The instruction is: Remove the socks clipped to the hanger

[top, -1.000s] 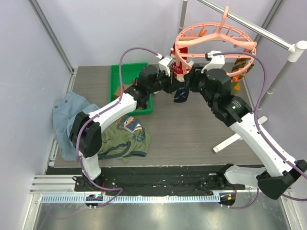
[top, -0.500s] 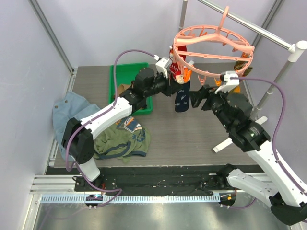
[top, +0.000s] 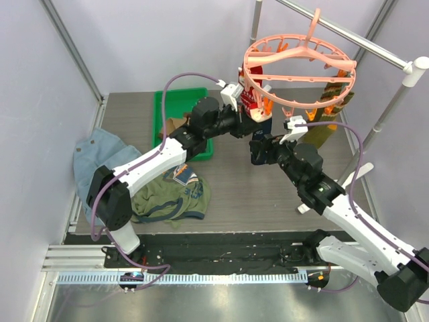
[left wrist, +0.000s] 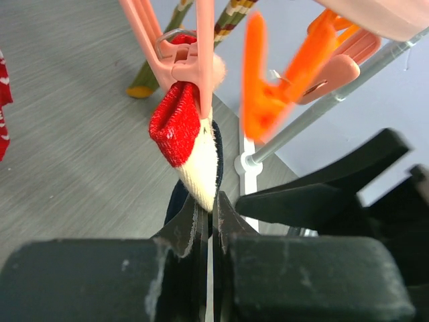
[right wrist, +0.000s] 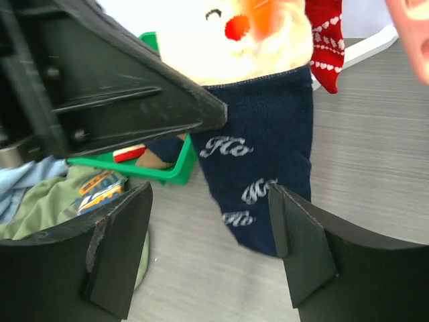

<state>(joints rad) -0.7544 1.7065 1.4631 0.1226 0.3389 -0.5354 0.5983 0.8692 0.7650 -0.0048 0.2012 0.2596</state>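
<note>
Since a second earlier the right arm had dropped from beside the ring and swung in low. Its right gripper (right wrist: 211, 221) now sat at the foot of the navy sock (right wrist: 268, 134), with its jaws spread much wider than before and one finger on either side of the cloth, neither touching it. The hanger (top: 298, 70), tilted earlier, hung nearly level on the rail stand (top: 395, 94). The left gripper (left wrist: 208, 215) had hardly moved and remained clenched on that same sock. It pinched the cream part just under the red cuff, which a pink clip (left wrist: 194, 60) held fast at the ring's near-left edge. An orange clip (left wrist: 261, 94) hung loose just beside it. In the right wrist view the left gripper's black body filled the upper left and crowded against the sock's upper edge, close in front of the right gripper's left finger. A red patterned sock (right wrist: 327, 40) hung just behind the navy one, and olive striped socks (top: 328, 100) dangled from the far right of the ring. On the table (top: 255, 194) lay a green tray (top: 181, 92), an olive T-shirt (top: 167, 198) and a pale denim garment (top: 90, 164), all well apart from the hanger.
</note>
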